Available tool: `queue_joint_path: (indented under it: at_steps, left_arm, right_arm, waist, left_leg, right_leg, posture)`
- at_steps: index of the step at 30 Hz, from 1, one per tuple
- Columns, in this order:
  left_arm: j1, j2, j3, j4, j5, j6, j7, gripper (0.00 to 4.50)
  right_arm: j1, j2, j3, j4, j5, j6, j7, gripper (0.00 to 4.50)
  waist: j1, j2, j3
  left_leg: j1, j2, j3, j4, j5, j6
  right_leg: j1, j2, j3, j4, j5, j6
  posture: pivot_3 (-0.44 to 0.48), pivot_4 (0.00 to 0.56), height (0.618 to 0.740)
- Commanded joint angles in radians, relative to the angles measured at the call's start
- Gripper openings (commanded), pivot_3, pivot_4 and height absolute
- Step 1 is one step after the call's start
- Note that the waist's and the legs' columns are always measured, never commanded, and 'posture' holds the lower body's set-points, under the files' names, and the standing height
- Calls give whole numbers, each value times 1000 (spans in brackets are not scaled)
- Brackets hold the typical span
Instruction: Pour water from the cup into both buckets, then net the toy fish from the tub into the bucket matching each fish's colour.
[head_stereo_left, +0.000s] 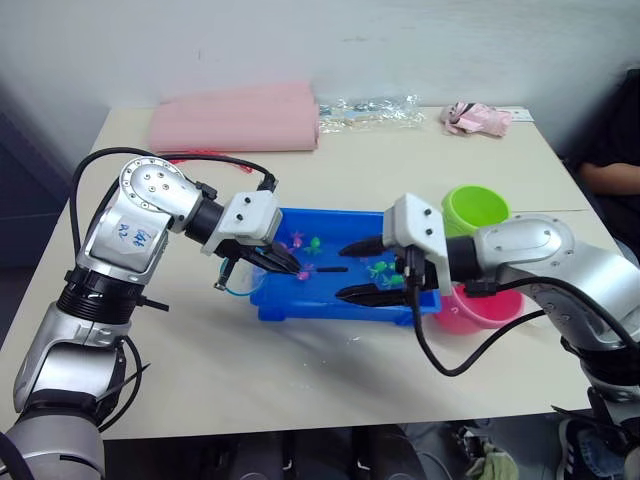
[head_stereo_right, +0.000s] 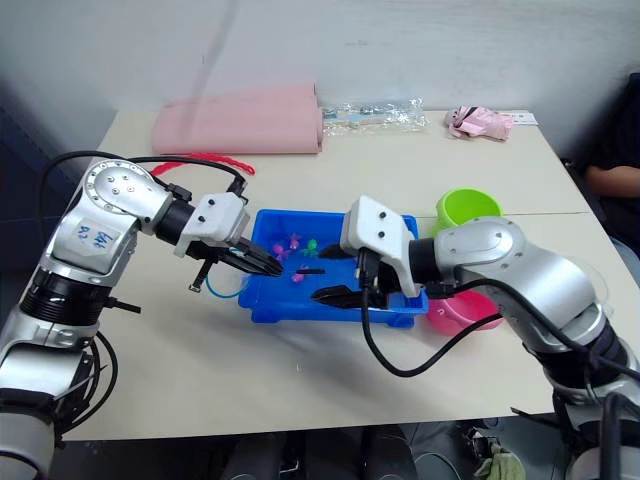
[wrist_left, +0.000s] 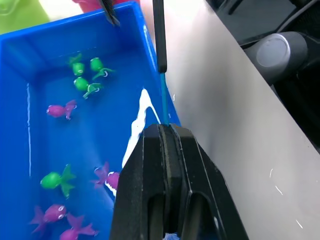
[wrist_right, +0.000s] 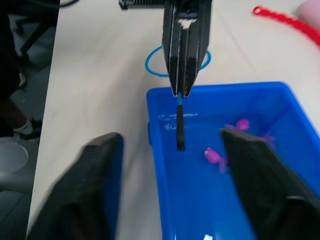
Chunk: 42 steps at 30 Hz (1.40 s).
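Black left hand (wrist_left: 167, 145) pinches net's (wrist_right: 178, 117) thin stick over glossy blue tub (wrist_left: 20, 65)

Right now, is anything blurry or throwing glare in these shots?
Right wrist view: the right claw fingers are close and blurred, while the tub stays sharp. Left wrist view: a white glare streak lies on the tub's water.

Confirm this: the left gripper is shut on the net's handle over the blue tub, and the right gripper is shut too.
Wrong about the right gripper: the right wrist view shows its fingers spread wide open over the tub. The rest holds: the left gripper is shut on the net by its handle.
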<state>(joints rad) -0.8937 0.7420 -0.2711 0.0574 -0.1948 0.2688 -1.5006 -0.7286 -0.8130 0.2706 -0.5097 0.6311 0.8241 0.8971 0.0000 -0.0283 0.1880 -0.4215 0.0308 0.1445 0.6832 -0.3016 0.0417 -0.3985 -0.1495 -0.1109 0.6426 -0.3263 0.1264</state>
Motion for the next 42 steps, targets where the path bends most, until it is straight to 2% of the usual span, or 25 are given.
queue_joint_path:
  at_steps: [1, 13, 16, 18, 19, 27, 31, 33, 38, 39, 42]
  left_arm:
    - [-31, -17, -9, 10, -7, -32, -35, 0]
    - [-52, -54, -24, 37, 2, -42, -11, 0]
    - [-64, -75, -27, 58, 14, -44, 4, 0]
    - [-70, -84, -24, 64, 13, -37, 8, 0]
    - [-76, -89, -20, 68, 8, -27, 11, 0]
    - [-95, -107, 1, 95, -4, 29, 28, 0]
    - [-83, -120, 77, 96, -84, 90, 42, 1378]
    - [-77, -123, 110, 93, -108, 114, 70, 2297]
    - [44, -131, 248, 19, -218, 178, 166, 4331]
    - [79, -121, 262, -12, -241, 211, 173, 4469]
    - [174, -93, 294, -108, -303, 295, 194, 4469]
  right_arm:
    - [-24, 15, -2, -17, -48, -22, -1, 2217]
    - [-22, 39, 9, -2, -131, -40, 39, 2217]
    - [-20, 48, 16, 8, -154, -48, 40, 1319]
    - [-17, 57, 19, 15, -170, -54, 37, 360]
    - [-16, 60, 19, 18, -176, -58, 38, 91]
    - [-7, 78, 0, 27, -200, -70, 36, 91]
    - [31, 77, -78, -24, -140, 8, 3, 0]
    - [45, 76, -111, -49, -109, 47, -13, 0]
    - [230, 1, -361, -163, 42, 227, -61, 0]
    - [268, -11, -400, -177, 63, 257, -75, 0]
    - [357, -22, -481, -206, 114, 326, -120, 0]
  waist:
    - [0, 0, 0]
    - [-2, 0, 0]
    - [0, 0, 0]
    - [-1, 0, 0]
    - [-1, 0, 0]
    - [-1, 0, 0]
    - [-1, 0, 0]
    - [-1, 0, 0]
    - [1, 0, 0]
    - [1, 0, 0]
    - [-1, 0, 0]
  left_leg:
    - [0, 0, 0, 0, 0, 0]
    - [0, 0, 0, 1, 0, 0]
    - [0, 0, 0, 1, 0, 0]
    - [0, 0, 0, 1, 0, 0]
    - [0, 0, 0, 1, 0, 0]
    - [0, 0, 0, 1, 0, 0]
    - [0, 0, -1, 1, 0, 0]
    - [0, 0, -1, 1, 0, 0]
    - [0, 0, -2, 0, 0, 0]
    - [0, 0, -3, 0, 0, 0]
    - [0, 0, -4, 0, 0, 0]
  right_leg:
    - [0, 0, 0, 0, 0, 0]
    - [0, 0, 0, 1, 0, 0]
    - [0, 0, 0, 1, 0, 0]
    - [0, 0, 0, 1, 0, 0]
    - [0, 0, 0, 1, 0, 0]
    - [0, 0, 0, 1, 0, 0]
    - [0, 0, 0, 1, 0, 0]
    - [0, 0, 0, 1, 0, 0]
    - [1, 0, -1, 0, 0, 0]
    - [2, 0, -1, 0, 0, 0]
    - [3, 0, -2, -1, 0, 0]
  posture:
    - [0, 150, 738]
    - [0, 150, 738]
    - [0, 150, 738]
    - [0, 150, 738]
    - [0, 150, 738]
    - [0, 150, 738]
    - [0, 150, 738]
    - [0, 150, 738]
    - [0, 150, 738]
    - [0, 150, 738]
    - [0, 150, 738]
